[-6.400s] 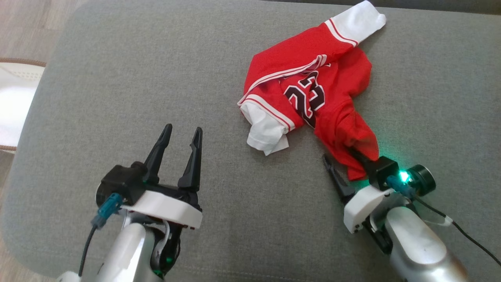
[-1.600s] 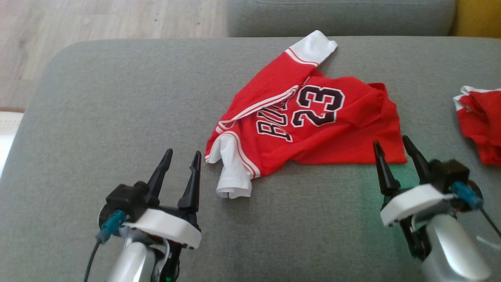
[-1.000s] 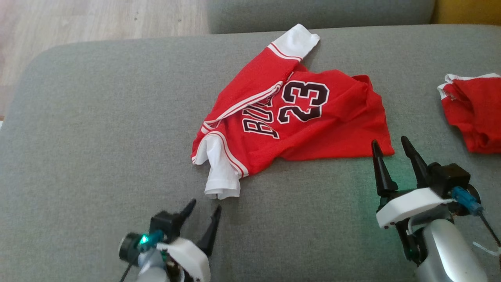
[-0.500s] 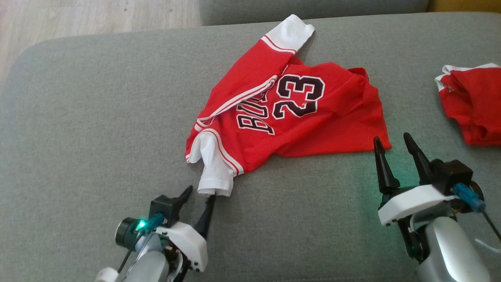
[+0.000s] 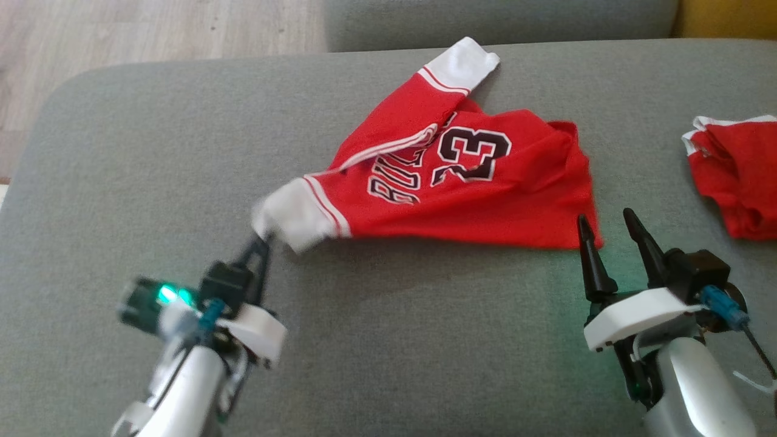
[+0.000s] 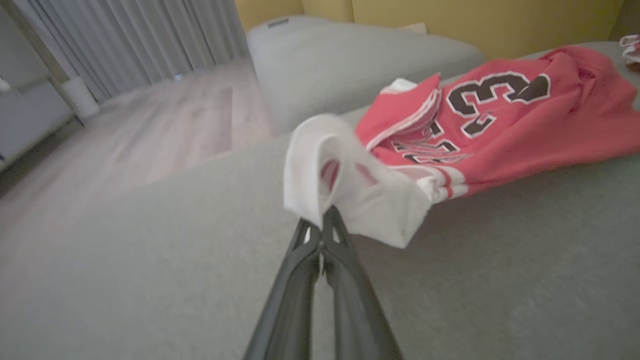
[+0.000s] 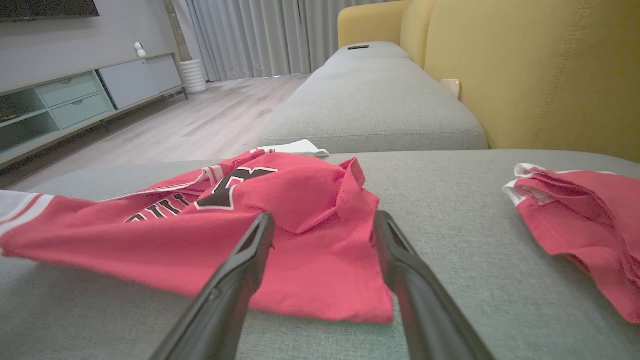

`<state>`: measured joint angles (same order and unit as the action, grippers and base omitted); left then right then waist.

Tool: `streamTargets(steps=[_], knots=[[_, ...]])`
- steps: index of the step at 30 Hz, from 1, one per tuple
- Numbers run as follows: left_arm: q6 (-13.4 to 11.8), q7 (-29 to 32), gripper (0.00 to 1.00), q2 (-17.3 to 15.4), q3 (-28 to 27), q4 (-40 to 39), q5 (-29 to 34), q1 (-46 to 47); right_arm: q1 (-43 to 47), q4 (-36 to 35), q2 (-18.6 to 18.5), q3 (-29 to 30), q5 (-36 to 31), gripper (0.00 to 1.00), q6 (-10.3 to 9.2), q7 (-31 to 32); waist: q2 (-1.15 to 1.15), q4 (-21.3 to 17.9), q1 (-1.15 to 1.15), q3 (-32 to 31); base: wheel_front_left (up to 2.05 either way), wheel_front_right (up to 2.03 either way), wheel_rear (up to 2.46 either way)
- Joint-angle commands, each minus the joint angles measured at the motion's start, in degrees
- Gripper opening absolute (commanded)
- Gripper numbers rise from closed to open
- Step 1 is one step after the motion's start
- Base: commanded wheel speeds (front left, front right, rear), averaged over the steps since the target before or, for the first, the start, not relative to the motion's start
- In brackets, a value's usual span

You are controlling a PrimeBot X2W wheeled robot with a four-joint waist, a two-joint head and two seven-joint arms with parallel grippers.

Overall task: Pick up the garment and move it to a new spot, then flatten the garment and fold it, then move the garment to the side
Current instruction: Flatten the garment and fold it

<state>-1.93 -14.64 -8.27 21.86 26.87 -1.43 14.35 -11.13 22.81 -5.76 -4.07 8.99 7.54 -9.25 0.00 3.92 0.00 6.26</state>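
Note:
The garment (image 5: 473,188) is a red jersey with "23" on it, lying crumpled on the grey cushion (image 5: 152,152). My left gripper (image 5: 262,243) is shut on its near white sleeve (image 5: 297,212), which is pulled out to the left and lifted a little. In the left wrist view the left gripper (image 6: 322,220) pinches the edge of the white sleeve (image 6: 345,180), with the garment (image 6: 500,115) stretching away behind it. My right gripper (image 5: 605,217) stands open just short of the garment's right hem corner, holding nothing. In the right wrist view the right gripper (image 7: 324,220) frames the garment (image 7: 280,220).
A second red garment (image 5: 737,182) lies crumpled at the cushion's right edge. Another grey cushion (image 5: 485,21) adjoins at the back, and a yellow sofa back (image 7: 525,75) rises on the right. Wooden floor (image 5: 121,36) lies beyond the cushion's far left corner.
My left gripper has shut on the white sleeve and drawn it out to the left, stretching the garment. The right gripper has risen and moved aside. The camera has shifted slightly.

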Motion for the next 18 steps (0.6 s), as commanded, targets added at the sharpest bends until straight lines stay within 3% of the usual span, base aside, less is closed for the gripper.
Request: streamTargets(steps=[1, 5, 7, 12, 16, 18], knots=[[-1.7, -0.4, 0.0, -2.6, -2.5, -3.7, 1.8, 3.4, -1.2, -1.5, 0.4, -1.2, -0.1, 1.0, -0.05, -0.7, 0.0, 0.4, 0.0, -0.1, 0.0, 0.0, 0.0], [-6.1, -0.4, 0.0, -7.3, -1.8, -9.3, 7.1, 3.9, -1.0, -1.1, 0.6, -1.3, -0.1, 1.0, -0.05, -0.9, 0.0, 1.1, 0.0, -0.2, 0.0, 0.0, 0.0], [-6.5, -0.4, 0.0, -9.4, 0.5, -9.5, 9.7, 3.7, -0.9, -0.9, 0.6, -1.5, -0.1, 1.0, -0.05, -0.8, 0.0, 1.3, 0.0, -0.3, 0.0, 0.0, 0.0], [-2.3, -0.1, 0.0, -12.8, 10.7, -1.9, 17.3, 3.0, -0.9, -0.4, 0.6, -1.7, -0.1, 1.0, -0.05, -0.6, 0.0, 1.8, 0.0, -0.3, 0.0, 0.0, 0.0], [1.0, 1.8, 0.0, -12.2, 16.2, 7.0, 20.7, 2.8, -1.2, -0.4, 0.4, -1.8, -0.1, 1.0, -0.05, -0.3, 0.0, 2.1, 0.0, -0.3, 0.0, 0.0, 0.0], [1.1, 2.6, 0.0, -11.3, 16.4, 10.3, 20.3, 2.7, -1.3, -0.5, 0.3, -1.7, -0.2, 1.0, -0.05, -0.2, 0.0, 2.2, 0.0, -0.3, 0.0, 0.0, 0.0]])
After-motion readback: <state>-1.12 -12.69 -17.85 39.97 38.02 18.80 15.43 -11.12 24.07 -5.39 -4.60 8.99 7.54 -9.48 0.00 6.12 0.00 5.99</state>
